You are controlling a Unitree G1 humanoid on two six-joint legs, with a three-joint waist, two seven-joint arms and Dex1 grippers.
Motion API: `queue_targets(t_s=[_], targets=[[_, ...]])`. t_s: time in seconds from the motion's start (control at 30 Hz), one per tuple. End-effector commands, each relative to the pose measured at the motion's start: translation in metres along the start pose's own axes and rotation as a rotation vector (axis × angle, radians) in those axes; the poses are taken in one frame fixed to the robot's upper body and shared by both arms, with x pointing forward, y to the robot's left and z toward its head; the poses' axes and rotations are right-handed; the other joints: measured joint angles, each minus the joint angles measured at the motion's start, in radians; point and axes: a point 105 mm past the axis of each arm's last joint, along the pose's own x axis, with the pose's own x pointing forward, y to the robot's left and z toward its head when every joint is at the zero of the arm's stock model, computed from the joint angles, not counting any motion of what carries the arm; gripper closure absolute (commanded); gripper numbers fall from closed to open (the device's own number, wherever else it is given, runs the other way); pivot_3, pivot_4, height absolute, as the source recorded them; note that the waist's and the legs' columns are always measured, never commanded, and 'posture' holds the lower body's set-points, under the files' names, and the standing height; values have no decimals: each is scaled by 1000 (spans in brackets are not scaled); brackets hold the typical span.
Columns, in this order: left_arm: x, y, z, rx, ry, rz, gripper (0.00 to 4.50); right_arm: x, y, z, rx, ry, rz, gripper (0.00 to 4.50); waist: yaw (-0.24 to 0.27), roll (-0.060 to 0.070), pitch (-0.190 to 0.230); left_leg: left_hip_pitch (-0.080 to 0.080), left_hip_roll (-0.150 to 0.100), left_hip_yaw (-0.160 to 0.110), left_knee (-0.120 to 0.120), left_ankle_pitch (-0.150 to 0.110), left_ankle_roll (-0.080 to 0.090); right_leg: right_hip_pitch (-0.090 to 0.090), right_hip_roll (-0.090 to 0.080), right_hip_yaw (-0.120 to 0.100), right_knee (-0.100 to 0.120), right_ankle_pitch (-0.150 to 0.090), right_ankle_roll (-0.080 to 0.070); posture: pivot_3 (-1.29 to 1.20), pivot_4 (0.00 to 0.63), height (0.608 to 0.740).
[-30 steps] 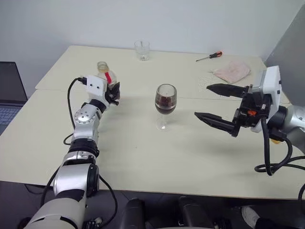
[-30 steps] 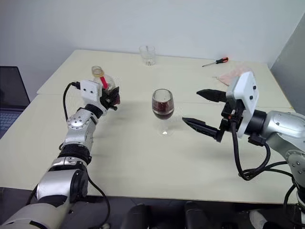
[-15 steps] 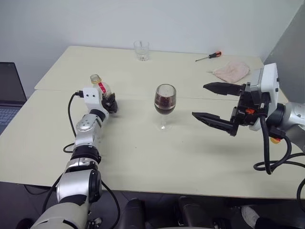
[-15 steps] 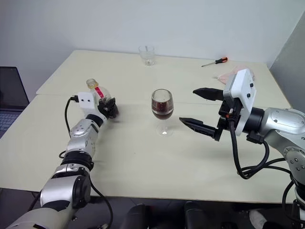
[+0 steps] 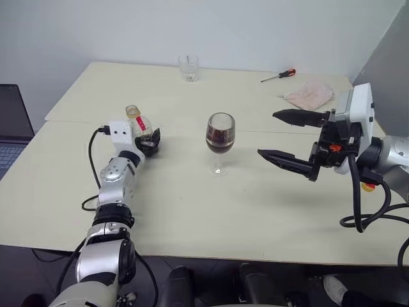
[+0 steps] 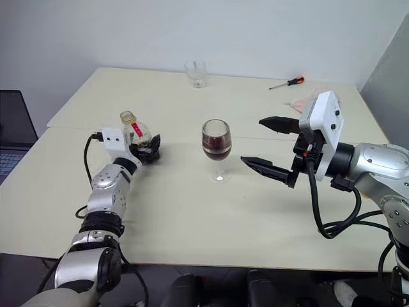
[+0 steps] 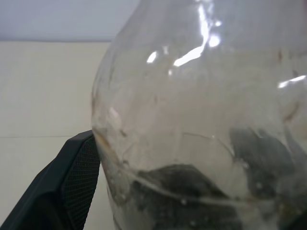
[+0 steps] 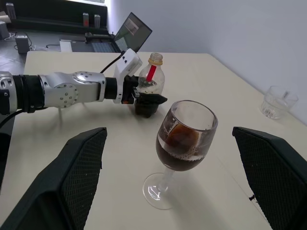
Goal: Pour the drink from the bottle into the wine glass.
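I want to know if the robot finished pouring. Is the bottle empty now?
Almost empty. The bottle stands upright on the table with just a dark bit at its bottom, and the wine glass holds the dark drink.

Cream table [image 5: 192, 211], plain white wall [image 5: 211, 29]

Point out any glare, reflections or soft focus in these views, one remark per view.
Left wrist view: the small clear plastic bottle sits so near the lens that it looks soft, with bright glare streaks on its upper wall. Right wrist view: the clear stemmed wine glass shows highlights on its rim and foot. Head views: even light, faint shadows on the cream table.
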Motion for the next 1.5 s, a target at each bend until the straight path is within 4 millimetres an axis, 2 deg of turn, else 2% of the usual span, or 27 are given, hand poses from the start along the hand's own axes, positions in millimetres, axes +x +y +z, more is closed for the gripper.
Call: queue_targets(t_s=[0.03, 0.27, 0.37, 0.5, 0.63, 0.7, 0.87, 0.93, 1.07, 1.17, 1.27, 1.5], targets=[[-5, -5, 26, 15, -70, -32, 47, 0, -1, 8, -44, -23, 11, 0, 0, 0, 0, 0, 0, 0, 0, 0, 0, 0, 0, 0, 0, 0, 0, 0, 150, 740], [-36, -11, 52, 25, -79, -89, 47, -3, -8, 10, -67, -15, 33, 0, -3, 0, 0, 0, 1, 0, -1, 0, 0, 0, 0, 0, 0, 0, 0, 0, 150, 740], [-57, -4, 66, -29, -110, -109, 47, -2, -13, 12, -83, -20, 36, 0, -5, 0, 0, 1, 2, 0, -1, 0, 0, 0, 0, 1, 0, 0, 0, 0, 150, 740], [-75, 23, 72, 39, -59, -132, 47, -2, -16, 13, -89, -29, 51, 0, -5, 0, 0, 2, 1, 0, -2, 0, 0, 0, 0, 1, 0, 0, -1, 0, 150, 740], [-72, 50, 86, 107, -69, -57, 47, -2, -21, 10, -98, -19, 59, 0, -1, 0, 0, 4, 1, 0, -4, 0, 0, 0, 0, 1, 0, -1, -1, 0, 150, 740], [-70, 52, 95, 131, -92, -67, 47, -1, -23, 9, -102, -19, 60, 0, 1, 0, 0, 3, 1, 1, -4, 0, 0, 1, -1, 1, -1, -2, -1, 0, 150, 740], [-78, 26, 128, 193, -109, -306, 47, -3, -27, 11, -103, -15, 65, 0, -2, 0, 0, 3, 2, 2, -5, 0, 0, 0, -1, 2, -3, -1, -1, 0, 150, 740], [-83, 16, 155, 243, -101, -436, 47, -9, -32, 14, -76, -10, 71, 0, -2, -1, 1, 3, 2, 1, -6, 0, 0, 0, -1, 1, -3, -1, -2, 0, 150, 740], [-96, 1, 184, 262, -42, -641, 47, -22, -41, 7, -75, 57, 94, 0, -3, 0, 1, 3, 2, 2, -6, 0, 0, 0, -1, 1, -4, -2, -2, 0, 150, 740], [-109, -12, 187, 318, 75, -794, 47, -30, -49, 0, -83, 108, 93, 0, -5, 0, 1, 4, 1, 4, -7, 0, 0, 0, 0, 1, -6, -3, -1, 0, 150, 740], [-120, -19, 185, 361, 172, -894, 47, -35, -56, 2, -78, 97, 94, 0, -6, 2, 2, 4, 2, 5, -7, 0, 0, -1, 0, 2, -5, -4, -1, 0, 150, 740], [-125, -23, 192, 370, 180, -972, 47, -42, -60, 4, -39, 66, 111, 0, -6, 2, 2, 4, 2, 6, -7, 0, 0, -2, 1, 3, -4, -6, -1, 0, 150, 740]])
